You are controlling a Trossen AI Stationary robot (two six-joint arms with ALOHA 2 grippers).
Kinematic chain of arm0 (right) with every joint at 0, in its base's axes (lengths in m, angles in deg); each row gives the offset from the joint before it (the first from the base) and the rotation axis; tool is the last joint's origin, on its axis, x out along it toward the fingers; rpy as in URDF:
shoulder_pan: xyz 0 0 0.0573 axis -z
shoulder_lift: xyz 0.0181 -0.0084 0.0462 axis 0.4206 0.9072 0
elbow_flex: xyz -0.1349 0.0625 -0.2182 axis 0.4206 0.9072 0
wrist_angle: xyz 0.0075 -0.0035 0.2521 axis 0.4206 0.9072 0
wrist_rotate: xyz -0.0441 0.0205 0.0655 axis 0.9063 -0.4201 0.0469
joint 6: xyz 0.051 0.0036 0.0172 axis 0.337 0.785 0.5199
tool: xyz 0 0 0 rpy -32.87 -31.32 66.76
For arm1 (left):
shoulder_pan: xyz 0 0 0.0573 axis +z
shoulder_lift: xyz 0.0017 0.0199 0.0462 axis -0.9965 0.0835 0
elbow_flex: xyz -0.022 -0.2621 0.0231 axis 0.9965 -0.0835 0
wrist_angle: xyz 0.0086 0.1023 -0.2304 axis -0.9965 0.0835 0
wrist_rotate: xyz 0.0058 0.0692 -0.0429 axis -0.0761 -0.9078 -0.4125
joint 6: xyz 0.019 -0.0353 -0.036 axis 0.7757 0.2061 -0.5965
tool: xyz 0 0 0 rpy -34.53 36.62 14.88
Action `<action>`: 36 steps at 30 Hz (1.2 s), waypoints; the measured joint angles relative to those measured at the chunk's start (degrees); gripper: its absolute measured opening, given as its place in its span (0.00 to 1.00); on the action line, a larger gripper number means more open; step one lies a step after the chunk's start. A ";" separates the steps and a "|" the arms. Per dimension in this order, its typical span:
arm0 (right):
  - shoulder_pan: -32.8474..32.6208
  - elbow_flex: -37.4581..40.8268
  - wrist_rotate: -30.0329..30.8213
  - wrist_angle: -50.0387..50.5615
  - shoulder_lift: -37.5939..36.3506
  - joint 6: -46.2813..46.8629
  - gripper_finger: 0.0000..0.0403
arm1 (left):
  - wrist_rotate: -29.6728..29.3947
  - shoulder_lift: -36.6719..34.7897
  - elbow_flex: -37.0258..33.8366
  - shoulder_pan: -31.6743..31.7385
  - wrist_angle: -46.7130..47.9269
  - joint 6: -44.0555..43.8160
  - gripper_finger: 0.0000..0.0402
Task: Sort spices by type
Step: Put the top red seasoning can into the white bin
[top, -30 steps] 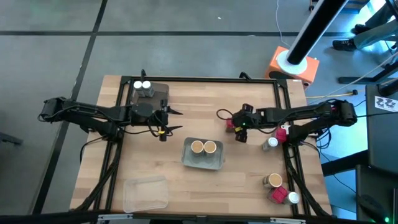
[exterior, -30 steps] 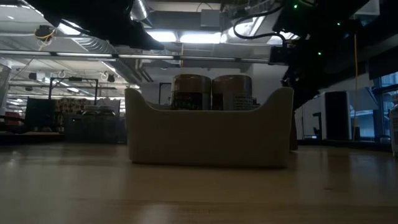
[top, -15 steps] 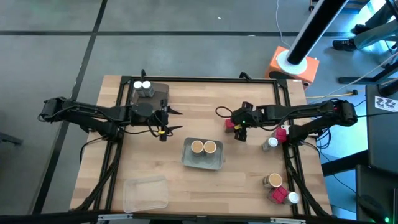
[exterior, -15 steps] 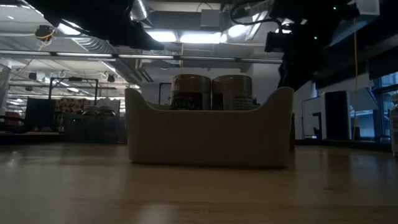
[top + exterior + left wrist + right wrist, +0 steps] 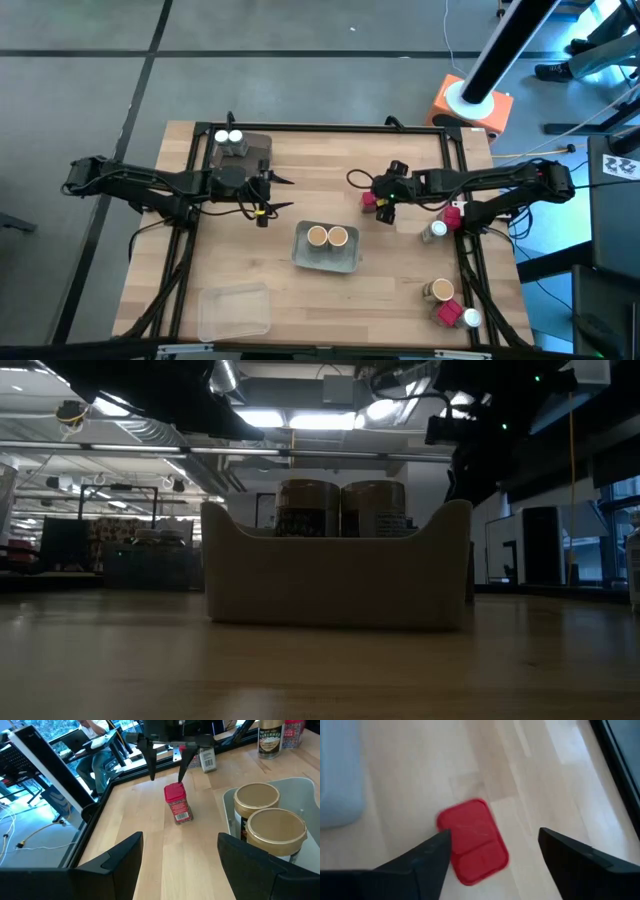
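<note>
Red spice jar [image 5: 369, 199] stands upright on the worktop [image 5: 300, 300]; right pincer [image 5: 378, 205] hovers above, fingers spread; left pincer [image 5: 281, 194] waits open.

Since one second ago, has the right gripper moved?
Yes. The right gripper rose slightly, and now hangs open over the red spice box.

Two round tan-lidded jars [image 5: 327, 237] sit side by side in the grey tray [image 5: 326, 261] at mid-tabletop. Behind and right of it stands a small red boxy container [image 5: 178, 803], directly below the right hand [image 5: 378, 200]. The left hand [image 5: 282, 193] hangs left of centre, in front of a corner tray holding two white-capped dark jars [image 5: 228, 137].
</note>
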 joint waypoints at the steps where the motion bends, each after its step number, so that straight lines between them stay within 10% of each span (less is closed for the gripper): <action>1: 0.00 0.53 0.23 0.12 0.00 0.07 0.78 | 0.02 0.00 0.00 0.00 0.00 0.00 0.60; 11: 0.00 1.46 -6.45 -1.21 0.00 -0.47 0.95 | 0.02 0.00 0.00 -0.01 -0.01 0.04 0.60; 36: 6.73 12.78 -17.86 -16.62 0.02 -2.26 0.96 | 0.02 0.00 0.00 -0.02 -0.04 0.07 0.60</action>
